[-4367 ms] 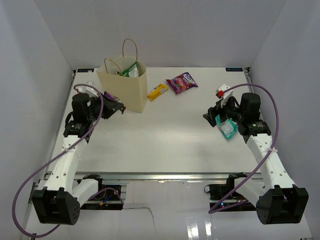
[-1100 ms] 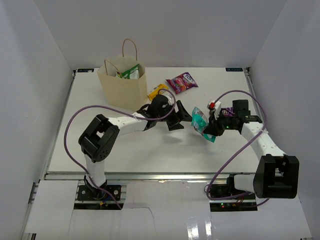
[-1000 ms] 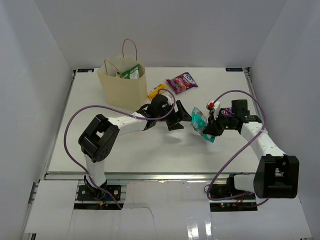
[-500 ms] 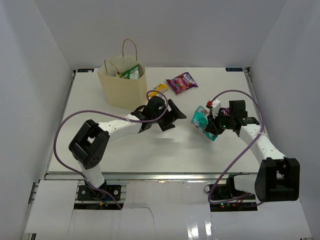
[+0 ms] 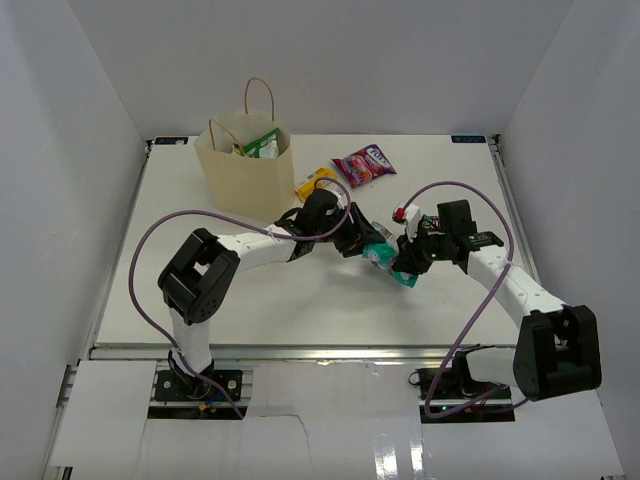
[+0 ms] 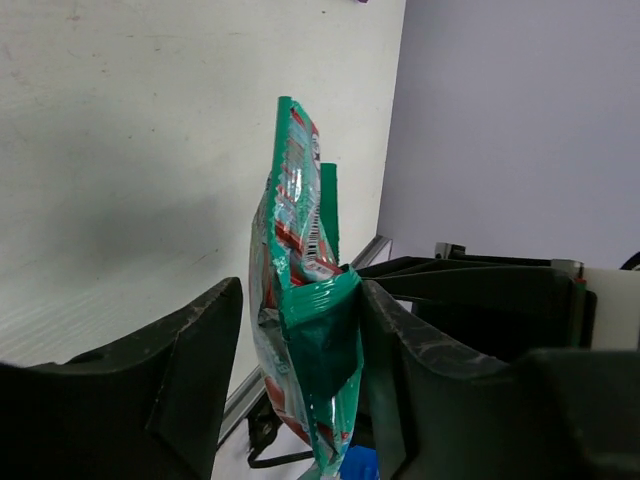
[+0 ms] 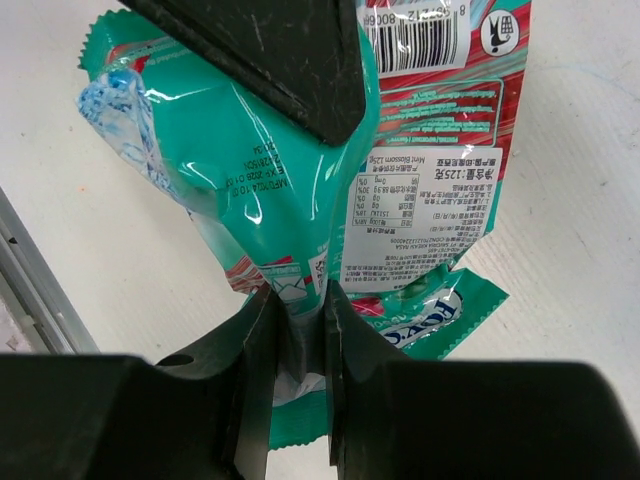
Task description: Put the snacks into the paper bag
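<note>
My right gripper (image 7: 298, 300) is shut on the lower edge of a teal snack packet (image 7: 290, 180), which it holds above the middle of the table (image 5: 250, 300). In the top view the packet (image 5: 385, 258) hangs between the right gripper (image 5: 405, 262) and the left gripper (image 5: 368, 243). My left gripper (image 6: 300, 290) is open around the packet (image 6: 300, 310): its right finger (image 6: 400, 350) touches the packet, and its left finger (image 6: 200, 370) stands slightly off it. The cream paper bag (image 5: 245, 175) stands upright at the back left with a green packet (image 5: 262, 142) sticking out.
A small yellow bar (image 5: 316, 181) lies just right of the bag. A pink-magenta packet (image 5: 364, 164) lies further right, near the back edge. White walls enclose the table on three sides. Purple cables loop over both arms.
The two grippers have come together at mid-table. The right one brought the teal packet leftward. The left fingers now straddle it and have opened wider.
</note>
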Robot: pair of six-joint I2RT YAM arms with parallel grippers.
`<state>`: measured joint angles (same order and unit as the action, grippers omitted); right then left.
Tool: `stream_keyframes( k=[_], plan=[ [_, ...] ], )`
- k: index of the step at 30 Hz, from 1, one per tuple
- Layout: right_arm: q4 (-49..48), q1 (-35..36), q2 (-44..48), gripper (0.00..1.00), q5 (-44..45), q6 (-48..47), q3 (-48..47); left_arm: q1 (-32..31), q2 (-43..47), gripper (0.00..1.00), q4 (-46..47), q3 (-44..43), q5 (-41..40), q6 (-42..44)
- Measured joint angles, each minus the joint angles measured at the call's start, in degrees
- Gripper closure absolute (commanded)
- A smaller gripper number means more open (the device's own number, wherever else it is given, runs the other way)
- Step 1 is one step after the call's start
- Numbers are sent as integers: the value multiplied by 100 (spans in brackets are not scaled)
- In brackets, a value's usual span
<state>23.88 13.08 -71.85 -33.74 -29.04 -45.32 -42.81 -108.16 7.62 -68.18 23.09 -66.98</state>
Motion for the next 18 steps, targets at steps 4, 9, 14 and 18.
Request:
stream_keyframes(
  k=[4,9,14,18],
  plan=[
    [15,24,-142,91,-37,-33,-81,11,-31,68,61,-107,146,24],
    [17,28,-153,56,-57,-131,-175,35,-31,96,61,-177,258,155],
    [50,52,-153,28,-184,-365,-315,74,-31,100,-120,-205,317,461],
    [365,13,-153,26,-306,-616,-796,315,28,100,-999,-474,129,1196]
  ],
)
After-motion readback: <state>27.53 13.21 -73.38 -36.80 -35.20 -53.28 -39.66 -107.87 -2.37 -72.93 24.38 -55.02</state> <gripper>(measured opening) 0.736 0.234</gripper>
